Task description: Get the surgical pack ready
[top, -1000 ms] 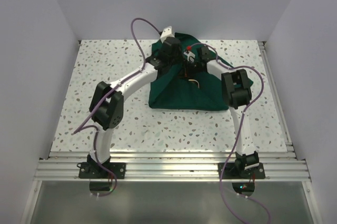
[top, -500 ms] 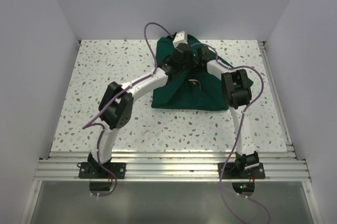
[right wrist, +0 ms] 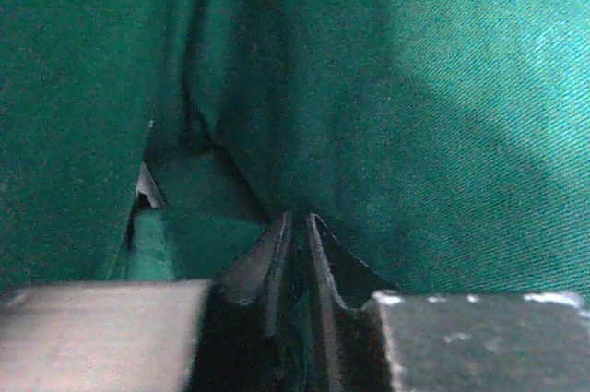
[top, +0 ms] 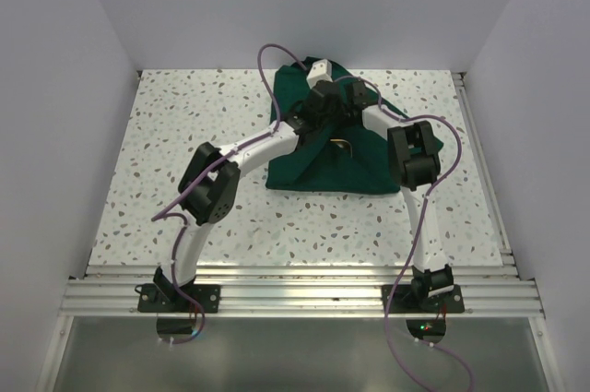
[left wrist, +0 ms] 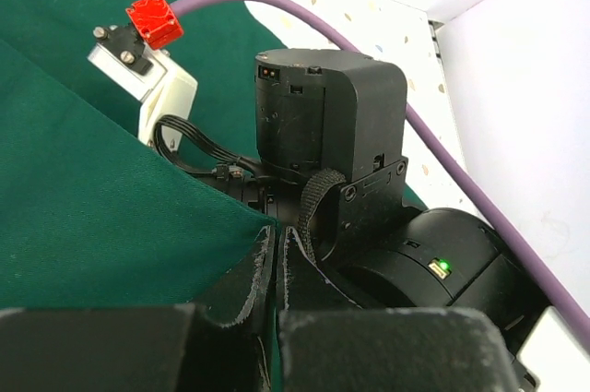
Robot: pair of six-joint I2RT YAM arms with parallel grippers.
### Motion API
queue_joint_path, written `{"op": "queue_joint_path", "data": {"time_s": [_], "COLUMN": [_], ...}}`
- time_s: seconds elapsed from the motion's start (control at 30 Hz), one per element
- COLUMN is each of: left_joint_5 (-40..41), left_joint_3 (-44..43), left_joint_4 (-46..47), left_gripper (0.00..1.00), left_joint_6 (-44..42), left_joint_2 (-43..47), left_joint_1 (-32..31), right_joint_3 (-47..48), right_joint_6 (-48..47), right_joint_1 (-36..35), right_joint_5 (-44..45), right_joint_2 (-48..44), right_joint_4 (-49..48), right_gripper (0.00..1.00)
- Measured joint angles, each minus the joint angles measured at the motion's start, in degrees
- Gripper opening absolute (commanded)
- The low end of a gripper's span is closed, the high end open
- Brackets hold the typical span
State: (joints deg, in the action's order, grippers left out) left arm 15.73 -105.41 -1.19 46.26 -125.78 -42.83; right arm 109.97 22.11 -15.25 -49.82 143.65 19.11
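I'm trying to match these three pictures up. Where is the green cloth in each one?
Top external: green cloth at the far middle of the table.
Left wrist: it fills the left side.
Right wrist: it fills almost the whole picture.
Shared landmark: the purple cable, in the top and left wrist views only.

From above, my own wrists hide my left hand (left wrist: 277, 254) and right hand (right wrist: 297, 237), and the dark green cloth (top: 323, 169) covers whatever it wraps. Whether cloth sits in the right hand's dark slit, I cannot tell.
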Motion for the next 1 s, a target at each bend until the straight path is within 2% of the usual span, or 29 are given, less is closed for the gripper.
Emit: {"op": "queue_joint_path", "data": {"time_s": [0.17, 0.4, 0.57, 0.6, 0.7, 0.73, 0.87, 1.0], "left_joint_5": [0.0, -0.07, -0.07, -0.09, -0.07, -0.07, -0.02, 0.02], "left_joint_3": [0.02, 0.2, 1.07, 1.46, 2.78, 2.99, 3.17, 3.21], "left_joint_4": [0.63, 3.13, 4.52, 4.76, 5.07, 5.07, 5.03, 5.03], "left_gripper": [0.0, 0.0, 0.0, 0.0, 0.0, 0.0, 0.0, 0.0], "left_joint_6": [-0.35, -0.37, -0.61, -0.76, -1.09, -1.25, -1.92, -2.8], "left_joint_2": [0.0, 0.0, 0.02, 0.02, 0.09, 0.09, 0.33, 1.4], "left_joint_1": [-0.02, -0.13, -0.33, -0.37, -0.48, -0.48, -0.48, -0.48], "right_joint_3": [-0.31, -0.33, 0.2, 0.42, 0.7, 0.7, 0.92, 1.49], "right_joint_6": [2.14, 4.98, 5.92, 5.99, 6.03, 6.12, 6.32, 6.08], "right_joint_1": [0.7, 2.32, 3.37, 3.43, 3.43, 3.43, 3.43, 3.43], "right_joint_5": [-1.64, -2.38, -2.32, -2.25, -1.57, -1.33, -0.48, -0.15], "right_joint_2": [0.0, 0.0, 0.0, 0.0, 0.04, 0.11, 0.52, 0.59], "right_joint_4": [-1.16, -1.55, -1.46, -1.44, -1.29, -1.25, -0.26, 0.74], "right_gripper": [0.31, 0.33, 0.41, 0.4, 0.26, 0.18, 0.01, 0.0]}}
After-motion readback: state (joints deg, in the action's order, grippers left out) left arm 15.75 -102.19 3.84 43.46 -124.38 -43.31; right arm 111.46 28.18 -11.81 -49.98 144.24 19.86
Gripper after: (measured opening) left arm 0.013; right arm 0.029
